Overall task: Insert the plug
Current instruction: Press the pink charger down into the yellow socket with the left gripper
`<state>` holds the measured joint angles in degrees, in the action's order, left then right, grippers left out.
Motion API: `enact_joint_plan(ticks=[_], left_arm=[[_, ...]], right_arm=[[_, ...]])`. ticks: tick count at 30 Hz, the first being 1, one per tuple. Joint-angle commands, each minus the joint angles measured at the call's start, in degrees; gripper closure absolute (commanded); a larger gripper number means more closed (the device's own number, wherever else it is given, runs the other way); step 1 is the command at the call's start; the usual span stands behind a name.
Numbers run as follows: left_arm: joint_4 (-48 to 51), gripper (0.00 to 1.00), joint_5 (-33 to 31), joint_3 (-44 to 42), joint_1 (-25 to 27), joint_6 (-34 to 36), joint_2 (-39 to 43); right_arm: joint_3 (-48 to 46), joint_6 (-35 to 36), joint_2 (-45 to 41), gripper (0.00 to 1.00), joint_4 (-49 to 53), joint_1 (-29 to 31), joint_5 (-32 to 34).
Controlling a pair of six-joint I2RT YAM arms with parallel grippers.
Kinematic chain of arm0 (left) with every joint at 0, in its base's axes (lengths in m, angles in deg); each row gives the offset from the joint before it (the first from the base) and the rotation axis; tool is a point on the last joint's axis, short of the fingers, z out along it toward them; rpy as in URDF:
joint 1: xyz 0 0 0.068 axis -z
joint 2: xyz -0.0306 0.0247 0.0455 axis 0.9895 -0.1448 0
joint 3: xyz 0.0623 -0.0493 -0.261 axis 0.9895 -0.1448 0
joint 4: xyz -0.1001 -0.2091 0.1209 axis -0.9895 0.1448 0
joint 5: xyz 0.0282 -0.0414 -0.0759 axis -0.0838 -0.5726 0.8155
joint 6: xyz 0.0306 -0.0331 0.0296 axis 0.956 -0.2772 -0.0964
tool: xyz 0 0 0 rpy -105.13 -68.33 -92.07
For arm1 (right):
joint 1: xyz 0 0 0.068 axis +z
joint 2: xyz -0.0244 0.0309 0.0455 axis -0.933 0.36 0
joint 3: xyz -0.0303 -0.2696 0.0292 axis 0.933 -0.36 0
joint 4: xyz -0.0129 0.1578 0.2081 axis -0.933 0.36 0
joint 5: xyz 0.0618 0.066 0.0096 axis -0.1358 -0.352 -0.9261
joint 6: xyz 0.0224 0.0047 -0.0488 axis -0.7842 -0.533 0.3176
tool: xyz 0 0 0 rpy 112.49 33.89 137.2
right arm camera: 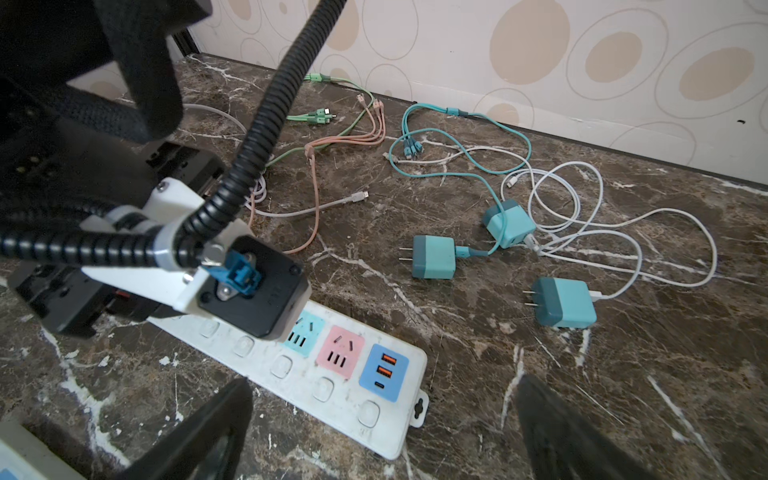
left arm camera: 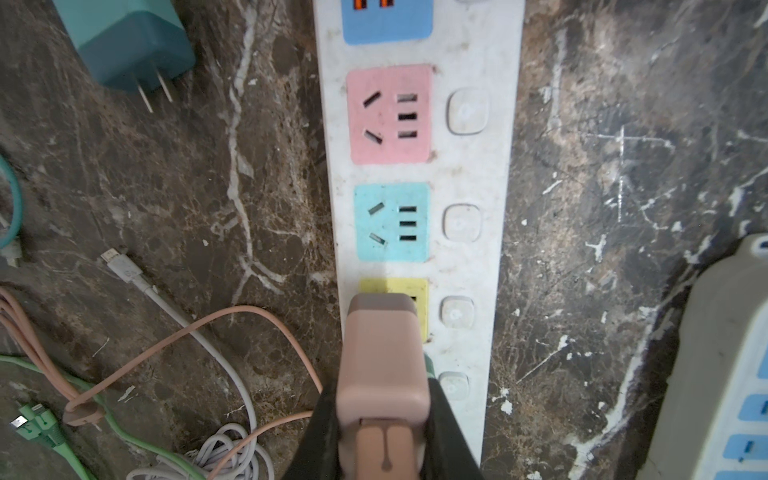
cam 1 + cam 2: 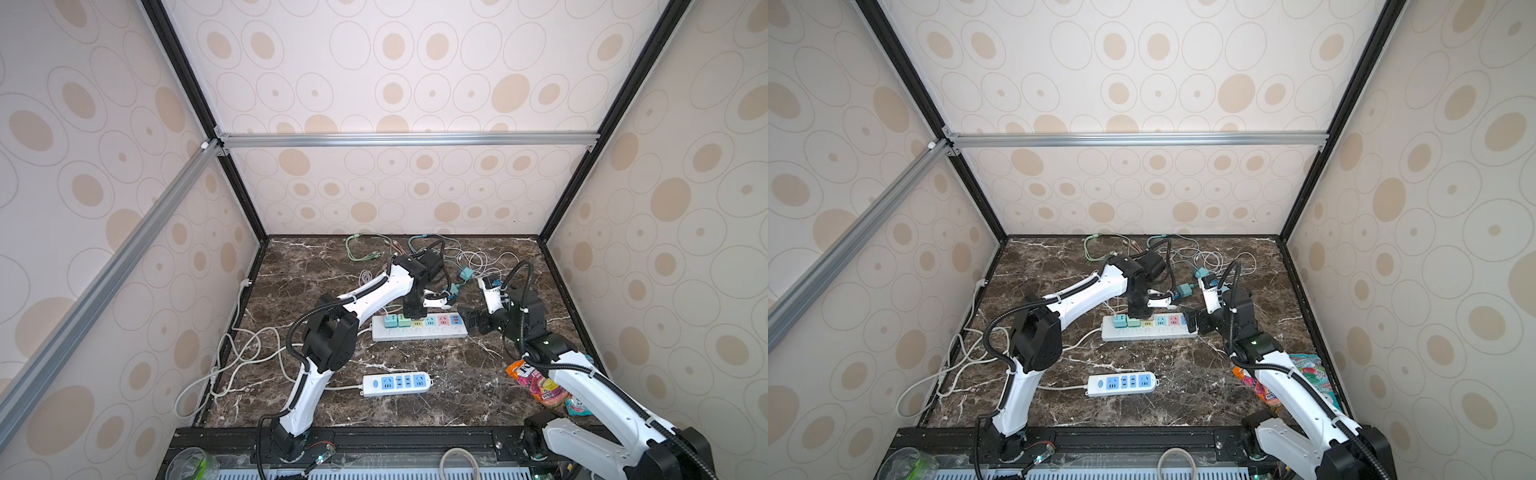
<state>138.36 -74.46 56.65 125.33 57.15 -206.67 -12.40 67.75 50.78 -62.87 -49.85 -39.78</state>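
From my station I see my left hand (image 2: 382,392) clamped on the pink plug (image 2: 384,353), one black finger on each side of its body. The plug's front end sits over the yellow socket (image 2: 419,299) of the long white power strip (image 2: 469,266) and covers most of it. Its prongs are hidden, so I cannot tell whether they are in the slots. Next along the strip are a free light blue socket (image 2: 392,222) and a free pink socket (image 2: 390,114). In a top view, a teal adapter (image 3: 390,321) and a green adapter (image 3: 404,320) stand in the sockets on the plug's other side. My right hand (image 1: 384,384) has its fingers wide apart and holds nothing, hovering low by the USB end of the strip. Three teal chargers (image 1: 434,257) lie loose among cables on the marble desk (image 3: 436,365) behind the strip. A second, shorter strip (image 3: 397,383) lies nearer the arm bases.
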Motion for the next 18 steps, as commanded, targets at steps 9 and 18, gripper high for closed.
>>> enact_joint_plan(ticks=[9,18], left_arm=[[5.6,1.00,1.7,2.6,0.4,2.8,1.4],[4.7,1.00,-2.1,-0.7,1.4,0.6,2.1]], right_arm=[[-0.4,1.4,-0.6,0.00,-1.7,-0.1,-0.6],[-0.5,1.1,-0.7,0.00,-2.3,-0.1,-0.3]])
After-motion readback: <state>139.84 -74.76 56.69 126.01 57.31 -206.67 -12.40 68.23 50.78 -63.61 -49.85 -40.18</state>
